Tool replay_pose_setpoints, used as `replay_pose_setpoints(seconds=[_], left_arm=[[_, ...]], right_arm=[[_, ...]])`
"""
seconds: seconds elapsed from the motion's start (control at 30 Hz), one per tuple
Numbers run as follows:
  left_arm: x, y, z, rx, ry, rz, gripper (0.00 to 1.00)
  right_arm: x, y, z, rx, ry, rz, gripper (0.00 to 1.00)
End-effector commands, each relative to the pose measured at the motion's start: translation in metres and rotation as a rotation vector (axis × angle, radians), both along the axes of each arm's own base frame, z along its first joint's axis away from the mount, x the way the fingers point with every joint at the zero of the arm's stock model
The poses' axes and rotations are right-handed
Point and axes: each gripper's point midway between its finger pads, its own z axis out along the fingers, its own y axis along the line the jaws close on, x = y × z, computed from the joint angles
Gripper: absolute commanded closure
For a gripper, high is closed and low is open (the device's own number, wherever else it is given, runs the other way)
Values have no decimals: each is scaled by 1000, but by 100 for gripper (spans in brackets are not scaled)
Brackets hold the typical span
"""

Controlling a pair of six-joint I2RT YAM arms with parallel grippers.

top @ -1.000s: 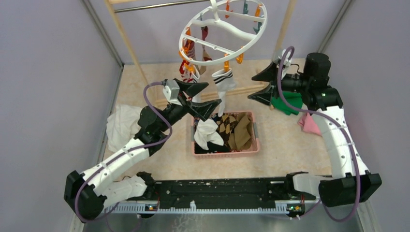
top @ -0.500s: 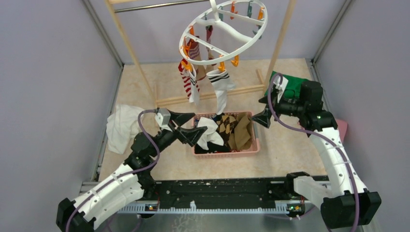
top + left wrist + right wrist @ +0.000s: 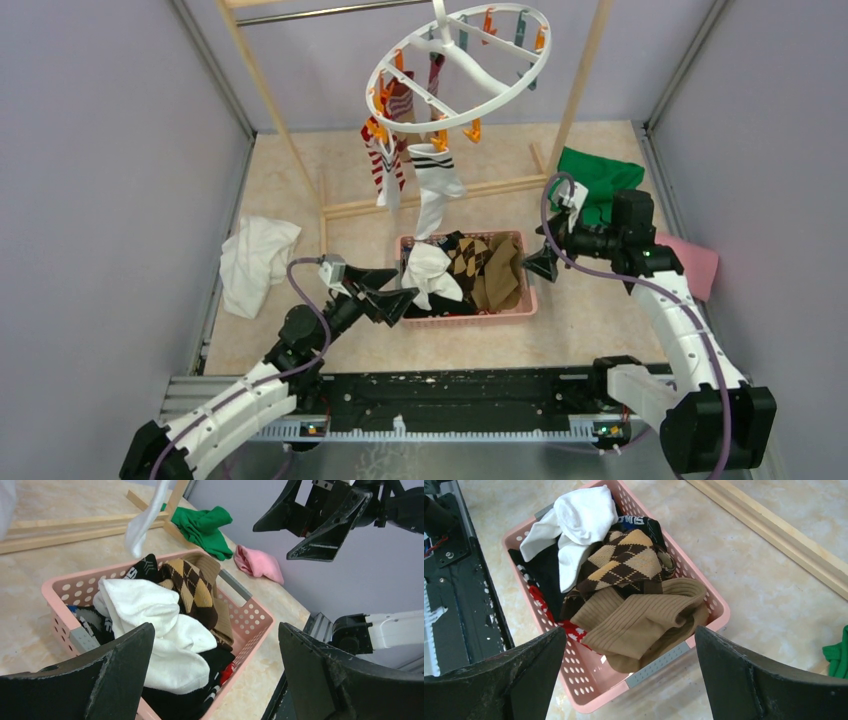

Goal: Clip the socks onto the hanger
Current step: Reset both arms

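The large round white plastic hanger (image 3: pixel 371 82) with orange and teal pegs hangs from the wooden rack frame (image 3: pixel 272 100) at the far side of the table. A red-and-white striped sock (image 3: pixel 383 165) and a white sock with black bands (image 3: pixel 435 182) dangle from its near pegs. Both hang well above and beyond the two grippers.

The other socks lie heaped in a pink perforated plastic basket (image 3: pixel 470 316): a white sock (image 3: pixel 430 275), a brown argyle sock (image 3: pixel 465 255) and a tan ribbed sock (image 3: pixel 500 272).

The left gripper (image 3: pixel 400 290) has its jaws spread wide and holds nothing. It hovers just beside the basket's left end, facing the white sock. The right gripper (image 3: pixel 542 248) is also wide open and empty, near the basket's right end and above the tan sock.

A plain green cloth (image 3: pixel 600 180) and a plain pink cloth (image 3: pixel 690 265) lie on the table to the right. A crumpled white cloth (image 3: pixel 255 262) lies to the left.
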Motion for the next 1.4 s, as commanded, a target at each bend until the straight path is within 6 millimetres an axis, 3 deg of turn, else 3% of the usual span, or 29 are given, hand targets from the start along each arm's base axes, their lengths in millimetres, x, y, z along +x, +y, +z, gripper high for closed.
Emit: replay_pose_setpoints(seconds=[0.0, 0.27, 0.37, 0.53, 0.7, 0.83, 1.03, 1.17, 1.37], left_arm=[[5, 2, 26, -76, -57, 28, 2], [9, -10, 20, -28, -70, -15, 2], [9, -13, 18, -14, -67, -27, 2], [13, -11, 19, 3, -25, -8, 2], [30, 4, 22, 135, 55, 93, 2], [30, 13, 63, 187, 15, 95, 2], [9, 22, 109, 206, -27, 62, 2], [-4, 28, 137, 153, -73, 53, 2], [-15, 37, 164, 134, -130, 64, 2]], right_arm=[[3, -2, 6, -15, -80, 14, 2], [7, -8, 8, -39, -80, -31, 2], [19, -11, 19, 14, -23, -146, 1], [56, -50, 43, -8, -1, -508, 1], [61, -62, 60, -12, -52, -584, 1], [63, -60, 81, 44, -55, -605, 1], [62, -52, 133, 123, -75, -589, 1], [53, -42, 163, 138, -109, -513, 1], [42, -35, 189, 163, -122, -464, 1]])
